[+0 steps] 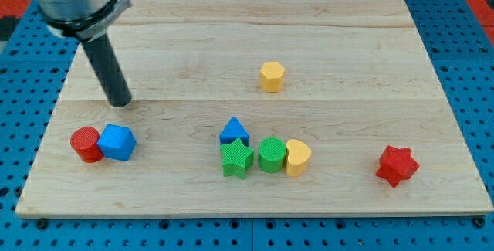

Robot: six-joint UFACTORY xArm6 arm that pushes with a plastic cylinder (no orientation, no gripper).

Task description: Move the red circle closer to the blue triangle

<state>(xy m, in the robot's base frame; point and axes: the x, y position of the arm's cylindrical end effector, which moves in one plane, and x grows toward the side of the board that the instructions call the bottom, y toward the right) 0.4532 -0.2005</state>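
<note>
The red circle (pixel 86 144) lies at the view's lower left, touching a blue cube-like block (pixel 117 142) on its right. The blue triangle (pixel 233 131) sits near the board's lower middle, just above a green star (pixel 237 159). My tip (pixel 120 102) rests on the board above and slightly right of the red circle, a short gap above the blue cube, touching neither.
A green circle (pixel 272 155) and a yellow heart-like block (pixel 298 157) sit right of the green star. A yellow hexagon (pixel 272 76) lies at upper middle. A red star (pixel 397 165) is at lower right. The wooden board (pixel 347 42) has edges all around.
</note>
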